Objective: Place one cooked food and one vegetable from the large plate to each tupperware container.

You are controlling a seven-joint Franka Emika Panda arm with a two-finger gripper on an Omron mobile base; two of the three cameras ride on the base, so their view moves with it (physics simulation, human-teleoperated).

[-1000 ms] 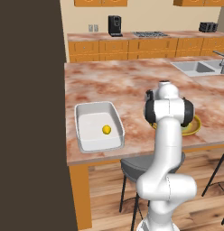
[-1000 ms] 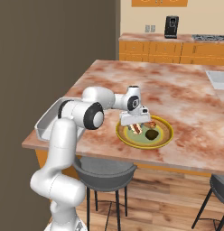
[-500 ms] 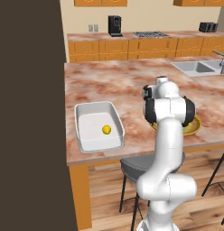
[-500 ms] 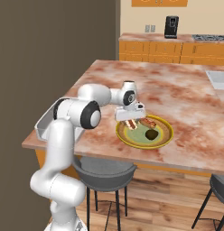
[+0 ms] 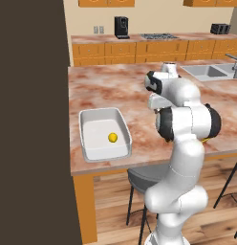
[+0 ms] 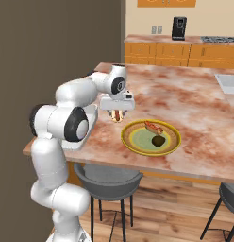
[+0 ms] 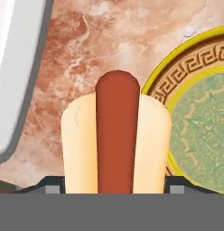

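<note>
No readable brand or writing anywhere; the only marking is a Greek-key band on the large plate (image 7: 195, 67) rim, with a faint pattern on its green centre. Gripper (image 6: 117, 109) hangs above the marble table (image 6: 185, 101), jaws clamped on a hot dog (image 7: 116, 140), bun sides pressed between them, sausage on top. In the hand view the hot dog sits over bare table between the large plate's yellow edge on one side and the white rim of the tupperware container (image 5: 104, 133) on the other. Large plate (image 6: 150, 137) lies near the table's front edge, just beside the gripper, carrying a reddish food piece (image 6: 152, 126) and a dark round item (image 6: 158, 140). Tupperware container sits at the table's left front, a small yellow ball-like item (image 5: 112, 138) inside it, well apart from the walls. The arm's own bulk blocks most of the plate in the left base view. Grey stool (image 6: 107, 177) under the table edge. Back counter holds a black coffee machine (image 5: 121, 27), a cooktop (image 5: 158, 36) and a toaster (image 5: 220, 28); sink (image 5: 209, 72) with faucet at the table's far right.
</note>
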